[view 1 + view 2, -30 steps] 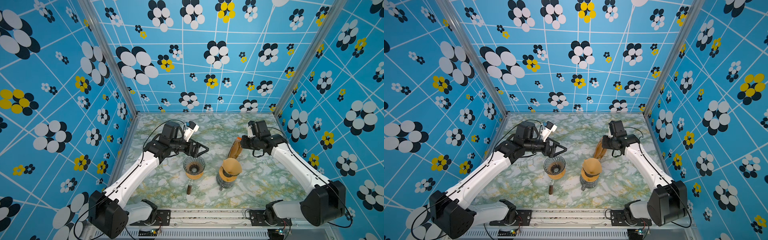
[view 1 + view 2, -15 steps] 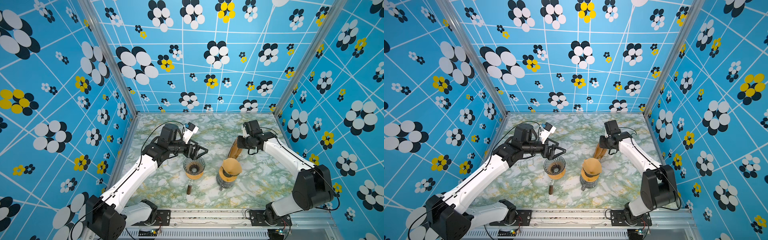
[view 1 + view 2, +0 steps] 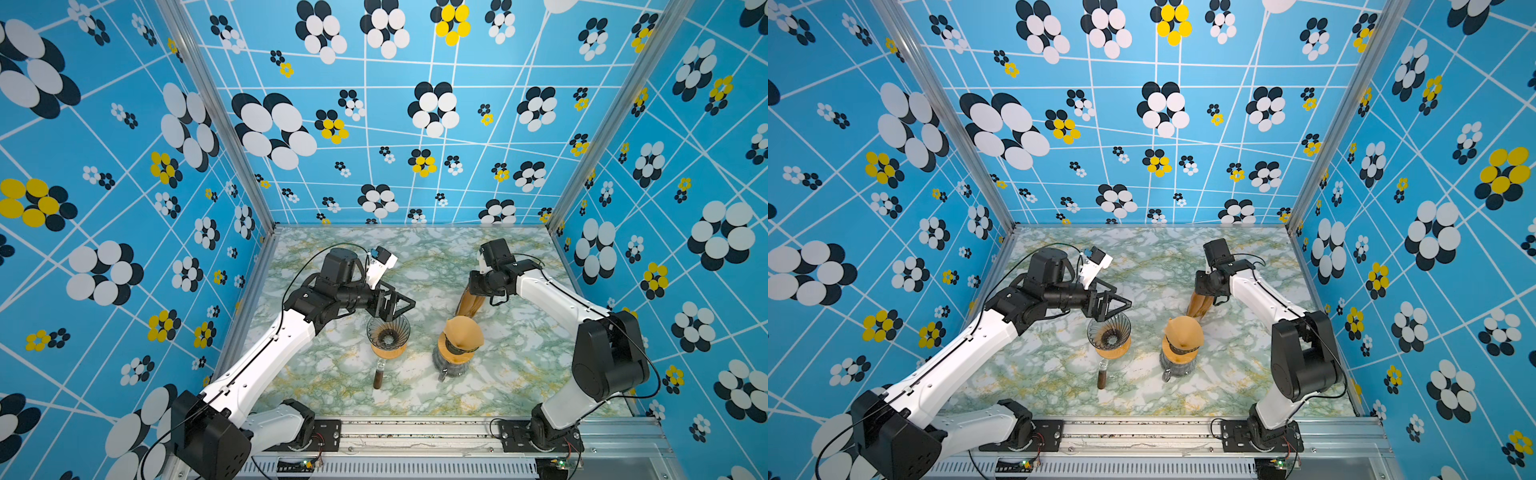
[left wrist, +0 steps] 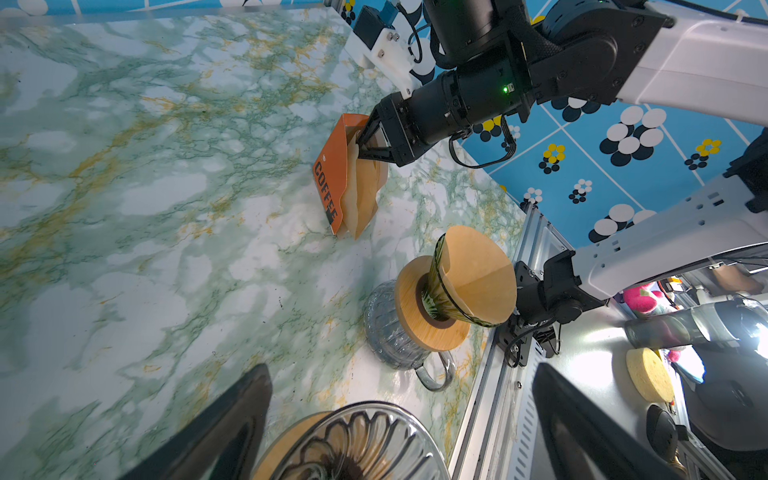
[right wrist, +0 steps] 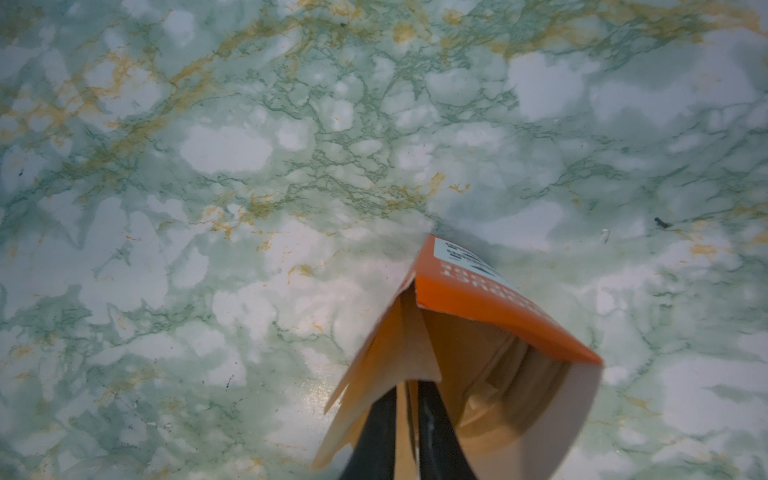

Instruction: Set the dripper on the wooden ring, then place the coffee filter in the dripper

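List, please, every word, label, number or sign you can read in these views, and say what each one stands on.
"COFFEE": dark letters down the side of the orange box, left wrist view.
White label and pale lettering on another face of that box, right wrist view: too blurred to read.
Nothing else is legible in any view.

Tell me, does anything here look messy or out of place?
The orange box looks odd. Its side gapes open and brown filters bulge out of it, where the right claw pinches them. Nothing looks spilled around the empty dripper.
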`<action>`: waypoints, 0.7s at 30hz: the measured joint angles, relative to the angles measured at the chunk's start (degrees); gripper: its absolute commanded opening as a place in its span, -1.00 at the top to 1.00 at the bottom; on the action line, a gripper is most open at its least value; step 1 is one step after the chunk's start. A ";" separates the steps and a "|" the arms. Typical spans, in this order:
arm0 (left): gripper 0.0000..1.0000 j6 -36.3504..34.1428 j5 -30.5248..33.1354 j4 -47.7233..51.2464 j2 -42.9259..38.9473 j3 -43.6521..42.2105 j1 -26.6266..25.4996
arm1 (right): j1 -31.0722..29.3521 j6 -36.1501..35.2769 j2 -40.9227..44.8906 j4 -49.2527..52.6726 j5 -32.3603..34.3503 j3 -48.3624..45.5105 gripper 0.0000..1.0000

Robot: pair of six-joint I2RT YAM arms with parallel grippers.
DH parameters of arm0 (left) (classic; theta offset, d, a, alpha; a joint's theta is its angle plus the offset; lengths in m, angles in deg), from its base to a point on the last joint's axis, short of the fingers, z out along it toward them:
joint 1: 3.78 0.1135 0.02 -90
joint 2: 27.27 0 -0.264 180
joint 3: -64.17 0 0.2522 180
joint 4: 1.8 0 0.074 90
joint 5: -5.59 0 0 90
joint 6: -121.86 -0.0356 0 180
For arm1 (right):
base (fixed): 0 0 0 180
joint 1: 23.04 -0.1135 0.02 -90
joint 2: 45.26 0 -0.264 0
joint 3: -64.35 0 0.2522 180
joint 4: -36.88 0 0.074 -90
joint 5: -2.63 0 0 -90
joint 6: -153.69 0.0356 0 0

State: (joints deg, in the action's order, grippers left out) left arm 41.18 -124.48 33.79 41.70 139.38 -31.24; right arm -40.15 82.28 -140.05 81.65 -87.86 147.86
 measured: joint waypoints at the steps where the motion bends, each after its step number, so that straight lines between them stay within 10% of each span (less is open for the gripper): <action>1: -0.98 0.00 0.02 0.04 0.00 0.00 0.00 | 0.00 -0.17 -0.35 -0.04 0.00 0.17 0.78; 21: -0.98 -0.44 0.79 0.48 -0.46 0.00 0.00 | 0.00 -1.90 10.64 4.79 -0.57 6.08 1.00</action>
State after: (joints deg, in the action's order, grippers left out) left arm 40.74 -123.69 34.27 41.24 139.38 -31.24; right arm -40.15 80.38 -129.40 86.43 -88.43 153.94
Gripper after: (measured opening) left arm 0.990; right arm 0.049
